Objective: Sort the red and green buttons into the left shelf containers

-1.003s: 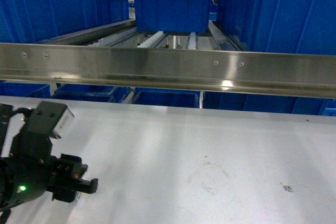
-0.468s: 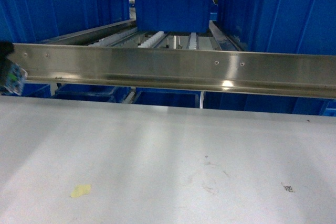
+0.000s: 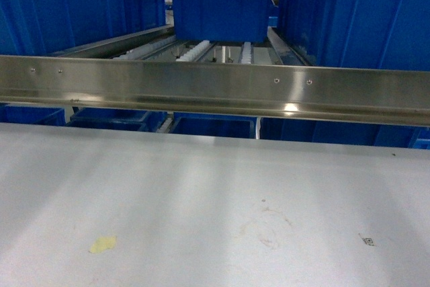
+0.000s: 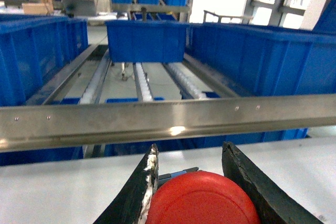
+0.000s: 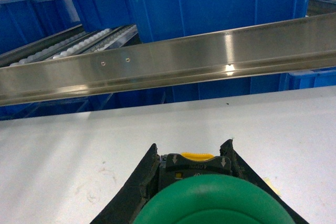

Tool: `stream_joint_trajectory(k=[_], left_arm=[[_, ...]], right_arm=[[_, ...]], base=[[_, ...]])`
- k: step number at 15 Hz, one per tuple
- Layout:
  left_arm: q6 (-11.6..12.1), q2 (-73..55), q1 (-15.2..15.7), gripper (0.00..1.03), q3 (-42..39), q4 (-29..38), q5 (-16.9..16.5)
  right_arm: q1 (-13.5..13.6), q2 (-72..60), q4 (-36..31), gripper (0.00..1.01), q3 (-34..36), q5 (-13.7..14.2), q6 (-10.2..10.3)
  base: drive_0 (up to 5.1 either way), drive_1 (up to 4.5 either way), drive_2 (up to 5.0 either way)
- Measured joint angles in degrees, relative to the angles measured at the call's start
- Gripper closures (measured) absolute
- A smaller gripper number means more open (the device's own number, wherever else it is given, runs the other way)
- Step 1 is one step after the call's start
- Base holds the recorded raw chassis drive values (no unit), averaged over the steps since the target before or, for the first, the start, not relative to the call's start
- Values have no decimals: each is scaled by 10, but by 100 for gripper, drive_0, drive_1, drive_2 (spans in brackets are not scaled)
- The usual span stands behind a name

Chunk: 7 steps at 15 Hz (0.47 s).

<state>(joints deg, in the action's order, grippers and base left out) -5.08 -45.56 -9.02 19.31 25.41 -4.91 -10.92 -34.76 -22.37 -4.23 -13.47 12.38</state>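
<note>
Our left gripper (image 4: 189, 182) has left the head view and now grips the red button (image 4: 202, 203) facing the steel rail (image 4: 168, 121); our right gripper (image 5: 191, 174) clamps the green button (image 5: 212, 203). Blue bins (image 3: 74, 11) behind the rail probably come next.

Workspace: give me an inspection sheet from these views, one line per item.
Surface: grey tabletop, scuffed, with a small yellow scrap.
Job's things: red button in the left gripper; green button in the right gripper; blue bins on the shelf.
Clutter: nothing seen beyond the scrap.
Grippers: both shut on buttons, out of the head view.
Cables: nothing seen.
Surroundings: steel rail, roller tracks.
</note>
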Motion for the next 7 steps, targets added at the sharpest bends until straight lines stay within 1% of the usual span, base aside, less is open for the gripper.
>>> stream_joint_trajectory(k=[1, 2, 5, 7], left_arm=[[-6, 4, 0, 72, 0, 2, 1], [-10, -8, 4, 72, -2, -5, 7], [-10, -5, 2, 72, -2, -4, 6], [-10, -4, 2, 72, -2, -3, 6]], right_arm=[[0, 0, 0, 73, 0, 0, 0], [0, 0, -1, 73, 0, 0, 0], [0, 0, -1, 73, 0, 2, 0], [0, 0, 1, 73, 0, 2, 0]], base=[[0, 0, 0], [-476, 108, 368], [-462, 69, 389], [-492, 249, 249]])
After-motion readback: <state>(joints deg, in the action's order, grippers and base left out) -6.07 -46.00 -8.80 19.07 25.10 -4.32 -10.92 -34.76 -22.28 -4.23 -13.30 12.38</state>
